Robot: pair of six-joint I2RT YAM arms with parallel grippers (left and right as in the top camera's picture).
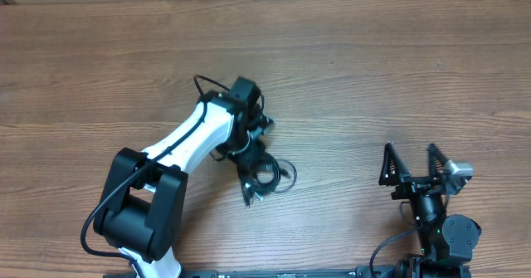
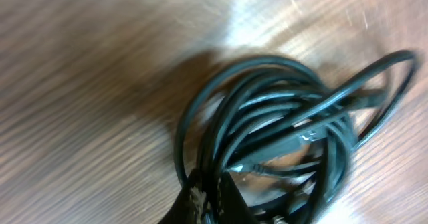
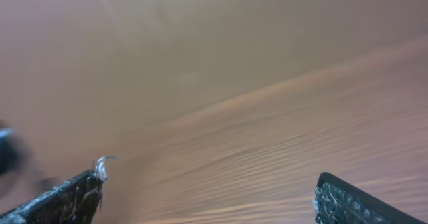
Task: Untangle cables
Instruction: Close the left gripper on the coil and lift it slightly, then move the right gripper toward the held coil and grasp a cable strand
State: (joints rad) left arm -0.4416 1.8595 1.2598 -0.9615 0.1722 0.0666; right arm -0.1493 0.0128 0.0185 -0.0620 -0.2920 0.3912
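The left gripper (image 2: 206,196) is clenched on strands at the near edge of a bundle of thin black cables (image 2: 267,62), its dark fingertips pinched together on a brown wood-grain table (image 1: 398,54). From those tips the cords coil away forward and to the right in several overlapping loops, with one wider loop swinging out past the rest. A pale mark (image 2: 304,136) on a plug deep in the coil is too blurred to read. From overhead, the white left arm (image 1: 195,133) reaches in from its black base at the table's near edge, and the bundle (image 1: 278,172) sits as a small dark knot directly under the gripper, with one cord end trailing back towards the base. Bare wood lies on every side of that gripper, broadest towards the far edge and to its right. The right gripper (image 1: 412,163) stands well apart to the right, near the front edge, jaws spread wide and holding nothing, with open table between it and the cables. Its own wrist camera shows only the two black textured fingers (image 3: 73,197) at the bottom corners, a blurred dark object at the left edge and blurred wood grain ahead. Only the left wrist view shows the separate strands and where the fingertips grip them. Only the overhead view shows both arms together and how far apart they are.
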